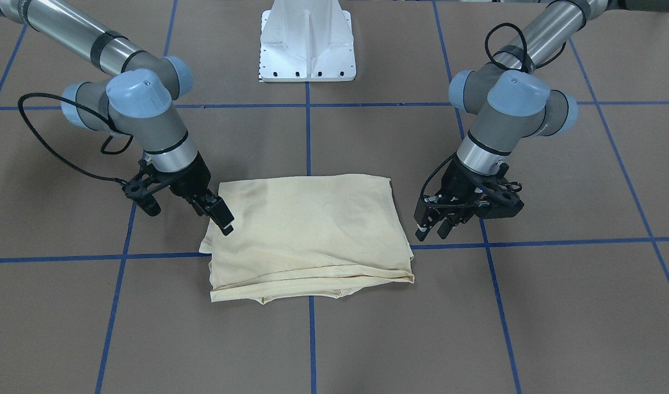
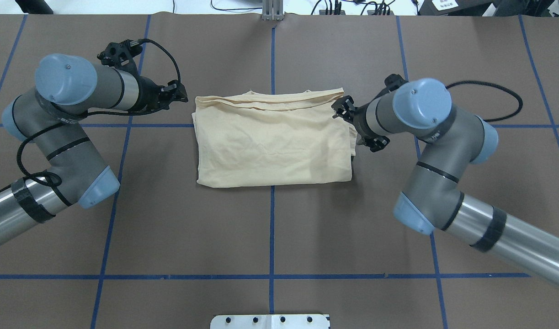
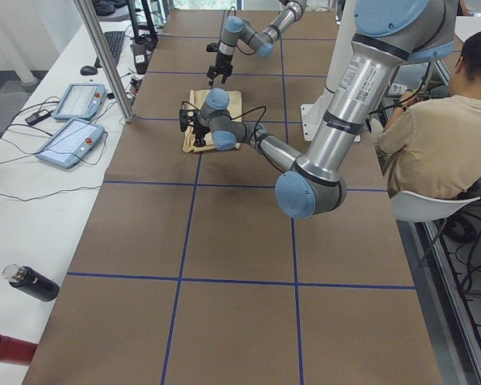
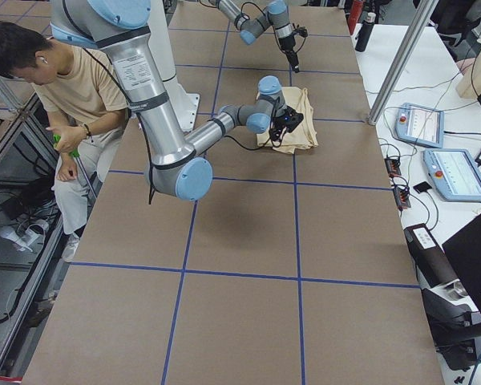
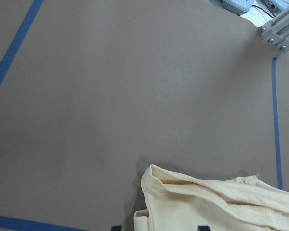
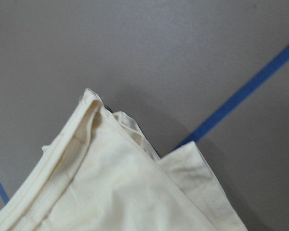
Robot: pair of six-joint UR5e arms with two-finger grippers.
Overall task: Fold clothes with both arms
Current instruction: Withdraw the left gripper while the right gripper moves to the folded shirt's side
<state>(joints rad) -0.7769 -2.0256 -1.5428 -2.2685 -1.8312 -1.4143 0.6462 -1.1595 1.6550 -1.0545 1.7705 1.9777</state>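
Pale yellow shirt [image 2: 272, 146] folded to a rough rectangle, flat at the middle of the brown table [image 2: 192, 228], across the blue tape lines [image 2: 271, 228]. By the overhead clock, left gripper [image 2: 181, 92] just off the corner at 10 o'clock, clear of the cloth, jaws apart. Right gripper [image 1: 225, 221] at the edge between 2 and 3 o'clock, tip touching or just over the cloth. Right fingers hidden under the wrist from overhead, and seen at a slant from the front, but apart. From the front: stacked hems along the shirt's edge at 6 o'clock there. Only from the left wrist camera: two dark fingertips [image 5: 116, 228] at the frame's 6 o'clock, well apart, with the shirt's corner between and beyond them. From the right wrist camera, no fingers, just a stitched corner beside tape. In the side views alone: a seated person [image 3: 433, 136] near the white pedestal [image 1: 308, 44], and two tablets [image 3: 68, 138] on the bench.
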